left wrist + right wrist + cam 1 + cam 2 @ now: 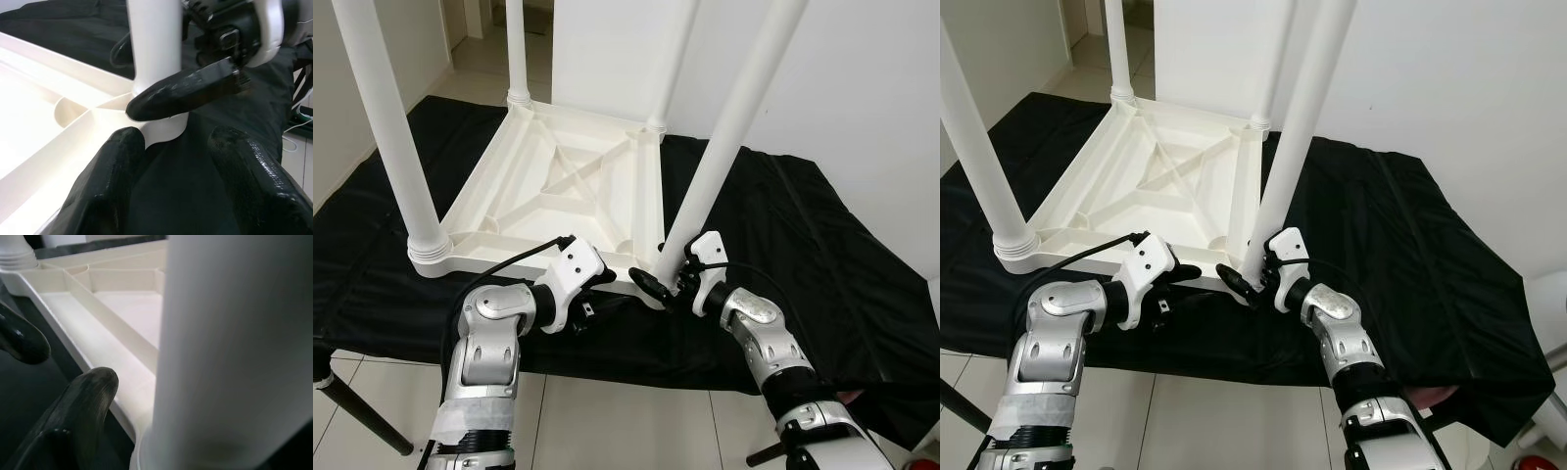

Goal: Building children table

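White upturned table (558,186) (four legs); right gripper (668,284) clasps one leg (724,137).

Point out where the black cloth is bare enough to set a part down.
Bare: black cloth right of the tabletop, toward the wall. Crowded: near corner, where right claw meets the leg and left claw waits.

Silver arms, black-fingered white-cased tools
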Controlling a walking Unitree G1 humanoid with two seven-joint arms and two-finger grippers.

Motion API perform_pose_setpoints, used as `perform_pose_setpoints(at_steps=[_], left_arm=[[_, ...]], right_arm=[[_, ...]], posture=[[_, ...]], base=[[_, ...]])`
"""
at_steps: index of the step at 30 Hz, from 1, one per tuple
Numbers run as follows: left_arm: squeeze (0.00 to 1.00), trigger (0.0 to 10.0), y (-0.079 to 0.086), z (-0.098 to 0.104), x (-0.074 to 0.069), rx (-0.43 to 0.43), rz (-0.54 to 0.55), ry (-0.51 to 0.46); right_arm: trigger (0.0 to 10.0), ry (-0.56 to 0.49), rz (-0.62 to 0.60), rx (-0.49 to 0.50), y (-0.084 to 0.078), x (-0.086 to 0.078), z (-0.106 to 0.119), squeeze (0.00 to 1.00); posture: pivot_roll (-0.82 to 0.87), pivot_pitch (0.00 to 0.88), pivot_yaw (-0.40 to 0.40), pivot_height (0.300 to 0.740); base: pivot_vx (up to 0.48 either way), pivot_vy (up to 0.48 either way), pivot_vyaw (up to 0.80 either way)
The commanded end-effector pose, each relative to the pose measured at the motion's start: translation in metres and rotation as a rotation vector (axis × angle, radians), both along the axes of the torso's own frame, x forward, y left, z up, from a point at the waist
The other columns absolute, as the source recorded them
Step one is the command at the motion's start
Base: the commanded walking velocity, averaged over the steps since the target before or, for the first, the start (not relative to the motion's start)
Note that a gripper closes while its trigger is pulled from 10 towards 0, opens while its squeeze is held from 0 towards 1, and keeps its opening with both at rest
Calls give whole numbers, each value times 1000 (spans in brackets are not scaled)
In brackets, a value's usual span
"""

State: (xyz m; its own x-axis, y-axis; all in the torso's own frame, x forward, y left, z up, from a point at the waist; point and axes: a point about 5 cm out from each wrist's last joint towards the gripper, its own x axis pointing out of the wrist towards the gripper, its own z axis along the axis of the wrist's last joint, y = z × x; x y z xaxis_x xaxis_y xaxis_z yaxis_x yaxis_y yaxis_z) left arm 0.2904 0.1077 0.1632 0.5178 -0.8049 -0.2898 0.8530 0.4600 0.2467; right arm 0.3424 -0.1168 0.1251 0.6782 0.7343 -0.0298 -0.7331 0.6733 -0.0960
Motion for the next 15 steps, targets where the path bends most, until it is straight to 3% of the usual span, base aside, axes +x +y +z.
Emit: perform_pose_setpoints(at_steps=[1, 2, 3, 5, 6, 15], left_arm=[[0, 10000, 6, 8, 13, -29, 279, -124], [0, 10000, 6, 8, 13, -29, 279, -124], [0, 10000, 6, 9, 13, -29, 282, -125], [0, 10000, 7, 9, 13, -29, 284, -126], [0, 10000, 7, 9, 13, -29, 286, -127], [0, 10000, 7, 8, 11, -30, 286, -129]], right_arm=[[3725, 20, 22, -36, 4, 2, -4, 0], [3725, 20, 22, -36, 4, 2, -4, 0], [471, 24, 26, -41, 5, 3, -6, 0], [471, 26, 29, -43, 5, 3, -7, 0], [0, 30, 32, -44, 4, 4, -8, 0], [0, 61, 11, -36, -5, 2, -19, 0]], posture=[[90, 0, -142, 740], [90, 0, -142, 740], [90, 0, -142, 740], [90, 0, -142, 740], [102, 0, -149, 740], [98, 0, -152, 740]], base=[[0, 0, 0], [0, 0, 0], [0, 0, 0], [0, 0, 0], [0, 0, 0], [0, 0, 0]])
